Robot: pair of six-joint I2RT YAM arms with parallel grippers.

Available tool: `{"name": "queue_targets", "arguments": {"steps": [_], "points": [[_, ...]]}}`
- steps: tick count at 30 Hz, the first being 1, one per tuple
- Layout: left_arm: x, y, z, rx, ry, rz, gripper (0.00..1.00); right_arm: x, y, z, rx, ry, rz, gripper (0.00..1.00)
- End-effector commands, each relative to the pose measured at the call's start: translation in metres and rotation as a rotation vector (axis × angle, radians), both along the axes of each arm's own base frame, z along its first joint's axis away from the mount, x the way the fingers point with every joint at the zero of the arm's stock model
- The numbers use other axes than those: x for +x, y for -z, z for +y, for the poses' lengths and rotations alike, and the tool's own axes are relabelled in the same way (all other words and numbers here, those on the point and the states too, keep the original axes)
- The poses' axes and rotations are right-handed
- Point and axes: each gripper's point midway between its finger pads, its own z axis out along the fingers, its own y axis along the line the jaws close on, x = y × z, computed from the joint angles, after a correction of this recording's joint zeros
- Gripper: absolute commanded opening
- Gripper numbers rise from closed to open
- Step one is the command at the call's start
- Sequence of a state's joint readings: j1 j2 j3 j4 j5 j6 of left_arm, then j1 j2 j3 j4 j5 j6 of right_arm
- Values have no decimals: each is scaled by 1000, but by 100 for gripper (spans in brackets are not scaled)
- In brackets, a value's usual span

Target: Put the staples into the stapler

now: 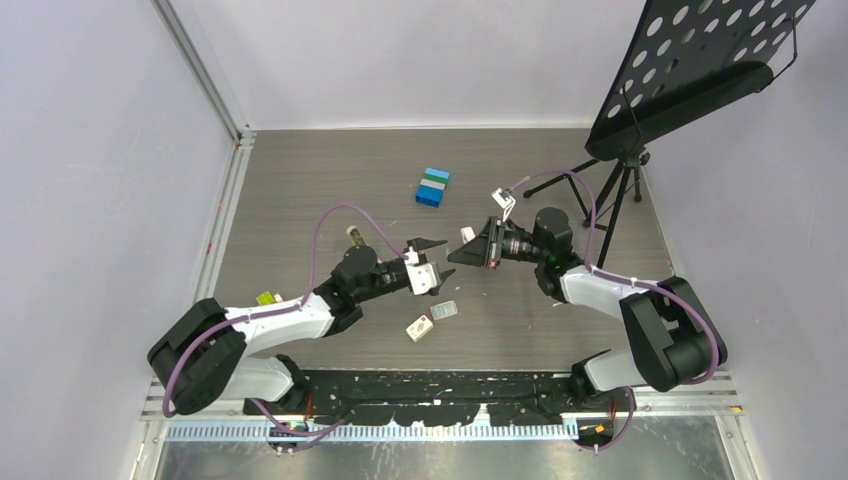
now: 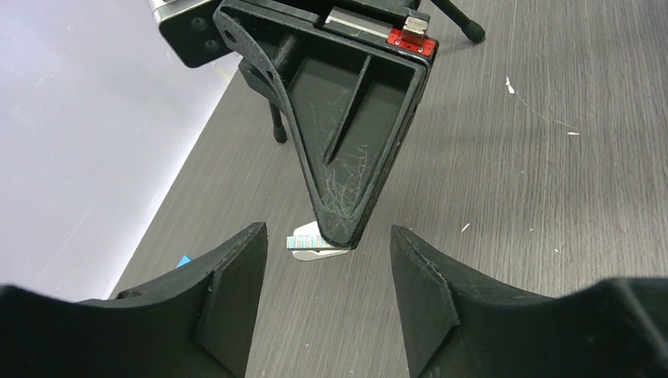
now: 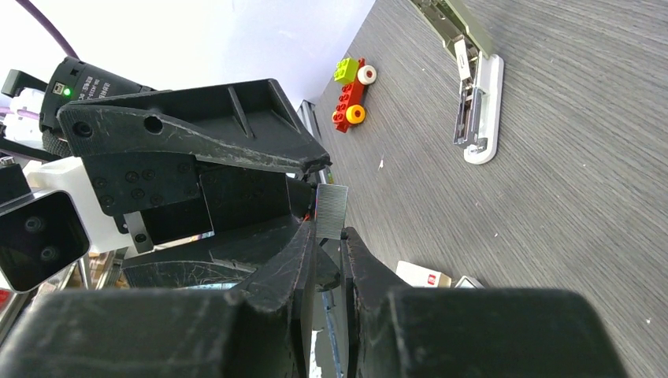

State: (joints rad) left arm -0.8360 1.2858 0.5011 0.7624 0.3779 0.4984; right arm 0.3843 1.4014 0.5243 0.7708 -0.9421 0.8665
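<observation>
Stapler, the slim bar with an olive-beige top and white base (image 3: 484, 110), lies opened on the grey wood-grain table (image 1: 300, 170). Its silver channel is exposed. It sits well apart from both of my grippers, on the far side of the left arm in the top view.

My right gripper (image 3: 331, 236) has its jaws pinched almost together on one thin silvery staple strip (image 3: 332, 209), gripped at the fingertips. My left gripper (image 2: 327, 231) faces it with its jaws spread wide and nothing in them. The strip's end sits between the left gripper's two fingertips; I cannot tell whether it touches either.

Near the grippers, on the side towards the arm bases, lie one flat white box with a red mark (image 1: 420, 327) and, just beside it, one small silvery-grey insert (image 1: 443, 310).

Also on the table are one blue-and-green brick stack (image 1: 432, 188) and one red-and-yellow toy (image 3: 350, 98). One black perforated music stand (image 1: 700, 70) is at the right.
</observation>
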Motion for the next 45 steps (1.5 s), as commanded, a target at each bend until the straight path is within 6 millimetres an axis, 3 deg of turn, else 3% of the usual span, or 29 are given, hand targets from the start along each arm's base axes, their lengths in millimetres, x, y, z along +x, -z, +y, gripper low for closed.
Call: {"name": "queue_targets", "arguments": {"steps": [1, 26, 30, 35, 41, 45], "points": [[3, -27, -4, -39, 2, -77, 59, -1, -22, 3, 35, -32, -94, 19], [9, -24, -3, -52, -34, -40, 31, 0, -20, 4, 38, -36, -82, 19], [11, -25, 1, -38, -62, -6, 30, 0, -19, 4, 36, -31, -81, 26], [13, -17, 12, 25, -123, 101, 30, 3, -16, 3, 25, -15, -77, 37], [11, -11, 28, 70, -210, 249, 30, 8, -7, 1, -20, 13, -65, 42], [6, 11, 45, 188, -304, 429, 30, 15, 6, -3, -96, 56, -54, 44]]}}
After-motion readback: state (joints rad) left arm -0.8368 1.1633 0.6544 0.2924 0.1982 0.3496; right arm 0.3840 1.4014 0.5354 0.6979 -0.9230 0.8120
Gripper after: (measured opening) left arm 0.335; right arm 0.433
